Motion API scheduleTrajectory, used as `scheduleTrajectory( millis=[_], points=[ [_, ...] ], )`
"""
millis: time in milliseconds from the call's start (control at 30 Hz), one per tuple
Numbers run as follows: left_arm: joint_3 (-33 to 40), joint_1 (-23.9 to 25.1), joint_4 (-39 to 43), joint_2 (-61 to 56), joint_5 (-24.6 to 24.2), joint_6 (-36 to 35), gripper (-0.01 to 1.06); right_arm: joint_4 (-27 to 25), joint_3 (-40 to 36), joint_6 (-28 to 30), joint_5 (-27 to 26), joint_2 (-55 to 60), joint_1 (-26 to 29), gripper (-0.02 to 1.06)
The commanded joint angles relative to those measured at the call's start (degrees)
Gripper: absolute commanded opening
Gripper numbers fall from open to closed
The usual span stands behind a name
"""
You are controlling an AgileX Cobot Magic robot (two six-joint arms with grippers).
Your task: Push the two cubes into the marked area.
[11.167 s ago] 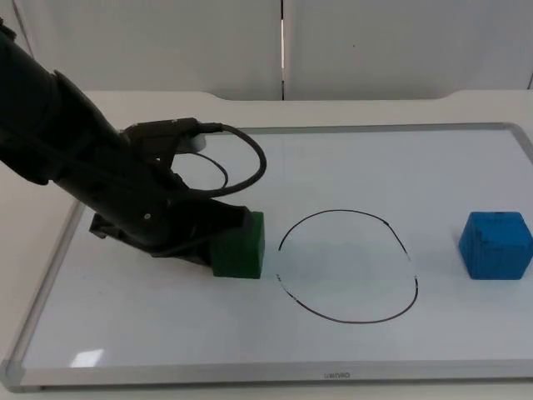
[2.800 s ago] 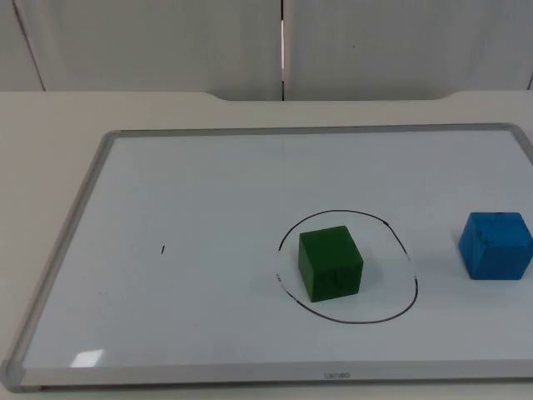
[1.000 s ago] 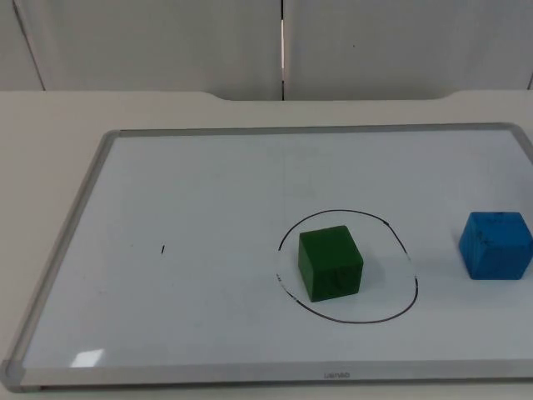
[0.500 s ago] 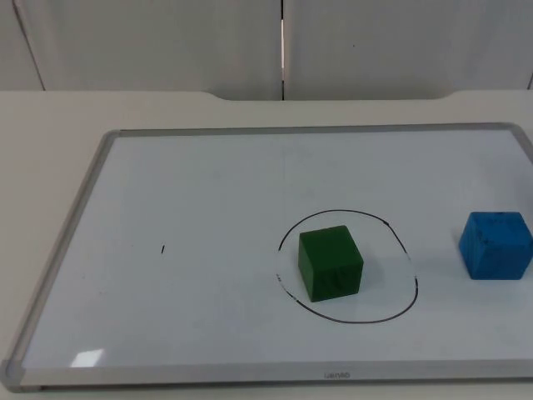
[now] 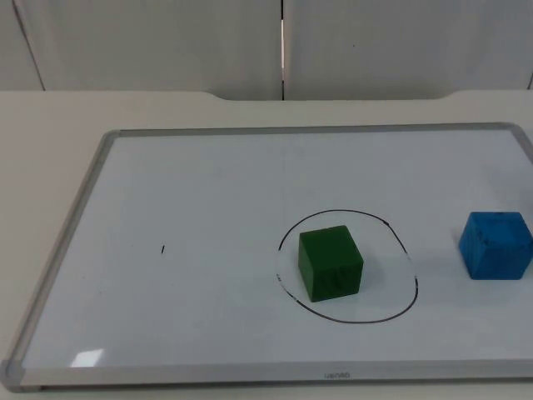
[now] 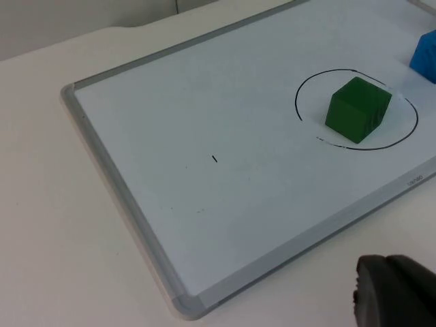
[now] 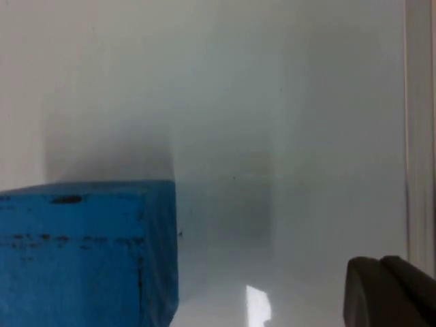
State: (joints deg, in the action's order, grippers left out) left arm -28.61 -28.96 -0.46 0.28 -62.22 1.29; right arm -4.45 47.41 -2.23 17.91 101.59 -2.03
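Note:
A green cube [image 5: 331,263] rests inside the black drawn circle [image 5: 350,321] on the whiteboard [image 5: 208,192]. Outside the circle, near the board's right edge, stands a blue cube [image 5: 495,244]. In the left wrist view the green cube [image 6: 357,109] sits in the ring, far from my left gripper [image 6: 395,294], which is shut and waits off the board's near left corner. The right wrist view has the blue cube [image 7: 85,252] close up, with scuffed edges. My right gripper [image 7: 381,279] is shut, holds nothing and stands beside that cube without touching it.
The whiteboard has a grey metal frame [image 5: 62,250] and lies on the white table [image 5: 50,117]. A small black tick mark [image 5: 163,249] is on its left half. The board's right frame [image 7: 419,102] runs close to my right gripper. A grey partition wall [image 5: 166,42] closes the back.
Since the oldest frame the left arm has pushed the green cube from left of the circle into it and left the top view. Nothing moves in the top view over the last second.

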Motion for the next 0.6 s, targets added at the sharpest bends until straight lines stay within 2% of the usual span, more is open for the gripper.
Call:
scheduleTrajectory(
  millis=[0, 267, 567],
  points=[
    [0.29, -0.25, -0.11, -0.28, 0.67, -0.34, 0.0, -0.18, 0.37, -0.04, -1.52, 0.1, 0.2, 0.0],
    [0.29, -0.25, -0.11, -0.28, 0.67, -0.34, 0.0, -0.18, 0.37, -0.04, -4.34, 0.1, 0.2, 0.0],
    [0.29, -0.25, -0.11, -0.28, 0.67, -0.34, 0.0, 0.29, 0.37, 0.31, -1.2, 0.1, -1.28, 0.0]
  ],
)
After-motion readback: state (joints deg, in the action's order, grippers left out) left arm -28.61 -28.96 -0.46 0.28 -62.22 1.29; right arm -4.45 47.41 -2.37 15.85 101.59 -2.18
